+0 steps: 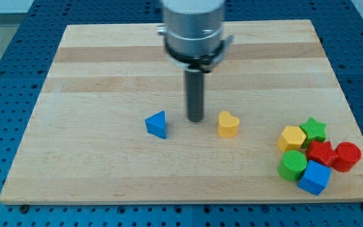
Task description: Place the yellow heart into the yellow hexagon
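Camera view — tip [196, 119] just left of yellow heart [228, 125]; yellow hexagon [291, 138] farther right; rod only — no jaws.

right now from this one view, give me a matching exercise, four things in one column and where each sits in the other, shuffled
Things:
1. my tip
2. blue triangle
3. yellow hexagon
4. blue cube

Places:
A. lowest piece of the cluster at the view's right
B. between the blue triangle and the yellow heart
C. alone, toward the view's left of my tip
D. upper left of the cluster, beside the green star

Pairs: 1-B, 2-C, 3-D, 4-A
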